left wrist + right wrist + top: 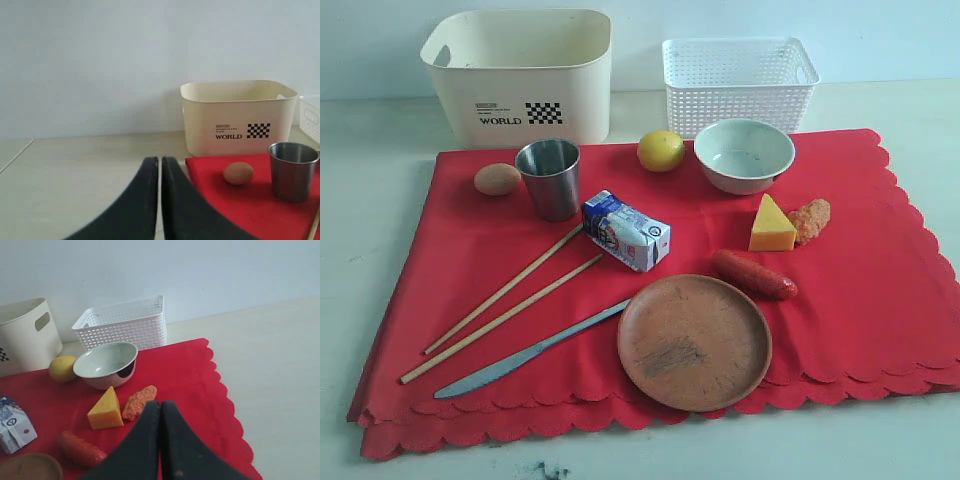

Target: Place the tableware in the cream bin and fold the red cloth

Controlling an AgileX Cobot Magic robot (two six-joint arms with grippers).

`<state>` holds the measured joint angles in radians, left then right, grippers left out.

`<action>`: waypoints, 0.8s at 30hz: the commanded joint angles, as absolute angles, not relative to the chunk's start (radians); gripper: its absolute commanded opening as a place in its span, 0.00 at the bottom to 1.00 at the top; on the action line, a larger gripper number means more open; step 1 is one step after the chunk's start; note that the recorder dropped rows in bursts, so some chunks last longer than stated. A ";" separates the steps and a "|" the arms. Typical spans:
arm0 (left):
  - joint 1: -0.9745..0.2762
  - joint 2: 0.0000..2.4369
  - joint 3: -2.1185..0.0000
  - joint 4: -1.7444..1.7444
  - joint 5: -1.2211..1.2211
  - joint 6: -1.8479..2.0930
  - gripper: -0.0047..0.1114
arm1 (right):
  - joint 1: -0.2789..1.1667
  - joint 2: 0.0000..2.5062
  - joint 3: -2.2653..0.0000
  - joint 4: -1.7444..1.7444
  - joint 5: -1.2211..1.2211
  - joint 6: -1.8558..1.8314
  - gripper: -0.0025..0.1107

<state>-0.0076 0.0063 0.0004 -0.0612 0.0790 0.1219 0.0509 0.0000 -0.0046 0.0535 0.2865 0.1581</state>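
Cloth (pixel 880 260): bright red, scalloped hem, spread flat on the table (pixel 380 200). Along one long side two hems show, one under the other. On it: steel cup (pixel 550 178) upright, pale bowl (pixel 744 155), two wooden chopsticks (pixel 505 300) lying nearly parallel, and a silver knife (pixel 530 350) with one end at the rim of the round brown plate (pixel 694 342). Bin (pixel 520 75), cream plastic with solid walls, stands off the cloth beside a white lattice basket (pixel 740 80). Neither arm shows in the exterior view. Left gripper (pixel 160 160): black fingers pressed together, holding nothing. A cloth corner lies just ahead of its tips, egg (pixel 238 173) and cup farther ahead, bin behind them; the frame edge clips the cup. Right gripper (pixel 160 404): fingers together, empty, tips seen against the cloth. Cheese (pixel 105 412) is near, bowl beyond it. The plate is only a cut-off sliver; knife and chopsticks are outside this view.
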 commanded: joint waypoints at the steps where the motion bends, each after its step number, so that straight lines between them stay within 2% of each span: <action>1: -0.008 0.000 0.000 -0.067 0.080 0.119 0.08 | 0.053 0.000 0.000 0.044 0.283 0.149 0.02; 20: -0.008 0.000 0.000 -0.067 0.080 0.119 0.08 | 0.053 0.000 0.000 0.044 0.283 0.149 0.02; 24: -0.008 0.000 0.000 -0.067 0.080 0.119 0.08 | 0.053 0.000 0.000 0.061 0.204 0.167 0.02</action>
